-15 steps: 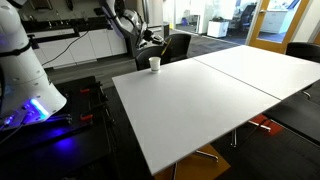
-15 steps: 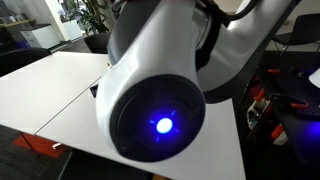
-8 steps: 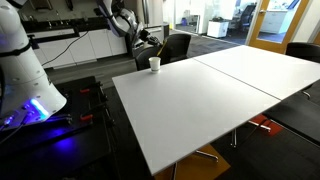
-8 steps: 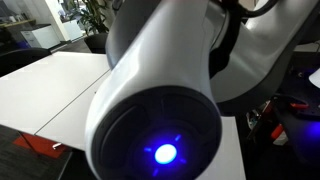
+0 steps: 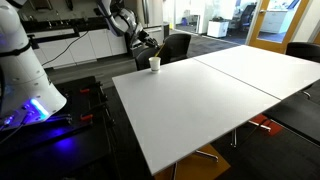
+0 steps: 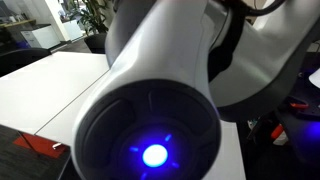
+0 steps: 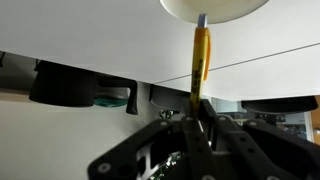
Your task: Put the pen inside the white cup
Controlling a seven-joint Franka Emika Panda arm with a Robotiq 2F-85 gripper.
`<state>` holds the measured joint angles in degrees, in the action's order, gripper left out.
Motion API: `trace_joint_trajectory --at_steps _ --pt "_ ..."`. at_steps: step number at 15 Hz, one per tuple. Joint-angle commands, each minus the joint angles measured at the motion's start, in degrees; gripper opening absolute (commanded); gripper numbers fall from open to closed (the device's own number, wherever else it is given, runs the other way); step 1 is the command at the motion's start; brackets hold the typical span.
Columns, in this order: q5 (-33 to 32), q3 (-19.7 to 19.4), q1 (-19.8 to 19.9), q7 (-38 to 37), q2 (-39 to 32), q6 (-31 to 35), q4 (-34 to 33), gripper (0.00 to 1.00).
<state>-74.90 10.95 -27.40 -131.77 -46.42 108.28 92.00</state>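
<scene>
In the tool [image 7: 198,128], pinched shut, grips the pen [image 7: 201,60], tip reaching the white cup [image 7: 214,8]. Has shifted only slightly beside the cup over the last second, so probably lining up the drop. Cannot tell whether the tip sits over the cup's mouth: cropped in the wrist view, tiny or blocked by the arm in both exterior views.

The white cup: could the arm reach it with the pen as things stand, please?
Probably yes: the pincer, shut on the pen, hangs right by the white cup, with nothing visible between them.
</scene>
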Motion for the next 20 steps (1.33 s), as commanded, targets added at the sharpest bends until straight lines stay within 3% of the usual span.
trace_joint_trajectory --at_steps 1,19,20 --pt "1.8 1.0 0.5 1.9 -0.3 -0.3 -0.4 0.03" --pt "2.7 1.0 -0.7 8.4 -4.4 0.3 -4.2 0.03" --pt "2.8 0.9 -0.8 8.9 -4.6 0.3 -4.5 0.37"
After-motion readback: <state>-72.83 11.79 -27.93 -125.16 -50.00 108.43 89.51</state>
